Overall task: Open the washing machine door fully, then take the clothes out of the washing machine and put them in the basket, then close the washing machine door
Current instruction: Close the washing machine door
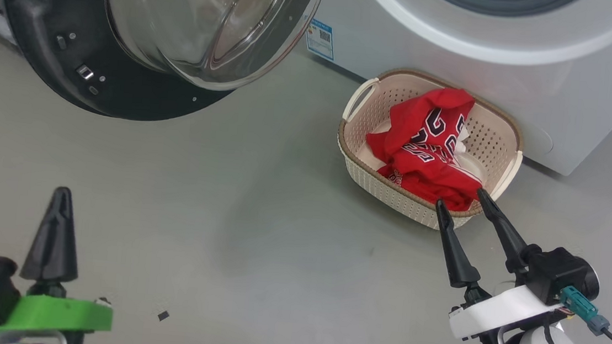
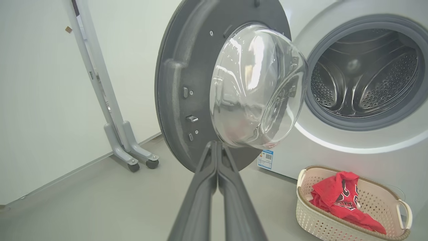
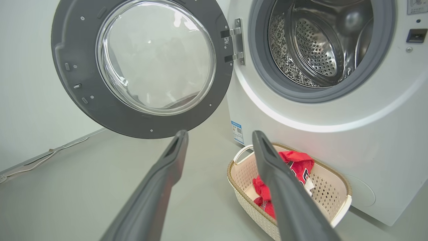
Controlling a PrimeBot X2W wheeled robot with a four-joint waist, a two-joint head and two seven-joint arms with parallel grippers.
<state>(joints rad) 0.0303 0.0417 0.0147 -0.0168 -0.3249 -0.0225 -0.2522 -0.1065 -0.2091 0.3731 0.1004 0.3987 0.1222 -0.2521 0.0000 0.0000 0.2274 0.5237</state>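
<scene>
Left claw (image 2: 216,144), two long dark fingers on a green mount, was pressed fully together with nothing between its tips, low over the grey floor (image 1: 224,215) and pointing at the lower edge of the big round washing machine door with its wide black rim and bulging clear glass bowl (image 2: 177,83). On the lower front corner of the large white front-loading washing machine (image 1: 459,69) sat a small blue label (image 1: 320,38) carrying a printed code square; its text was too small to read. A tiny code sticker (image 3: 226,41) sat beside the metal door hinge, equally unreadable. The bright red clothes with white trim (image 1: 425,143) bore dark navy, white-edged block lettering, crumpled so that only fragments of letters showed and no word could be made out. Those clothes lay inside the small cream perforated plastic basket with a brown woven-look rim (image 1: 393,193), which stood on the floor just beside the machine's front, below the open mouth of the perforated steel drum (image 3: 311,50). The door stood swung wide open to the machine's left. The right claw (image 1: 461,198), on its white wrist, had its fingers spread well apart and gripped nothing; its tips hung at the basket's near rim, and whether they touched the fabric could not be told.
</scene>
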